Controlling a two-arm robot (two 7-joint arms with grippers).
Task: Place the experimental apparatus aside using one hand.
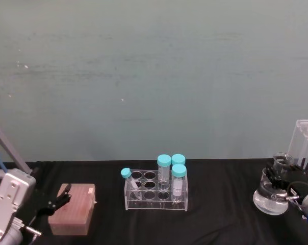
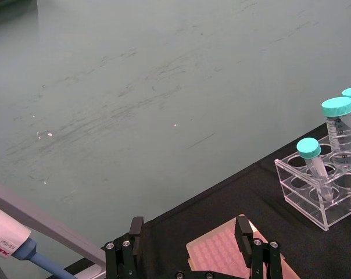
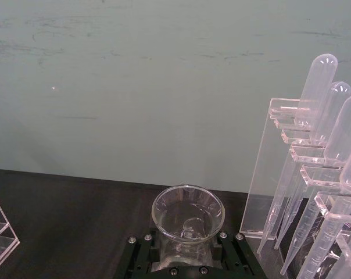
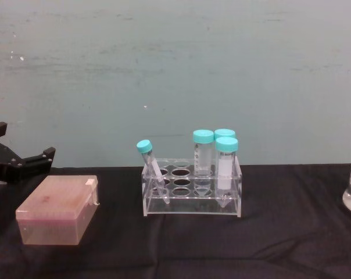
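Right hand (image 3: 187, 256) sits closest to its wrist cam, black fingers (image 3: 142, 256) pinching the small beaker, whose open mouth faces up between them. Flask stands at the far right of the black counter (image 1: 220, 224), clear liquid in its base, w/ the small beaker (image 1: 282, 160) just behind it and the tall acrylic rack of round-topped tubes (image 3: 323, 192) just beside, at the counter's right edge. Left hand (image 2: 190, 247) hangs spread over the pink lidded box (image 1: 72, 208) at the counter's left, holding nothing. Mid-counter: clear tube rack (image 1: 156, 191) w/ four teal-capped tubes (image 1: 164, 171), one leaning. Risks, as I judge them: grip is on smooth glass, so a quick lift or swing could let the beaker slip or tip the flask, spilling liquid. Tall rack and flask are so near that any sideways move before lifting clear could knock them over. Beaker may already be where it belongs; can't tell if release or lift comes next.
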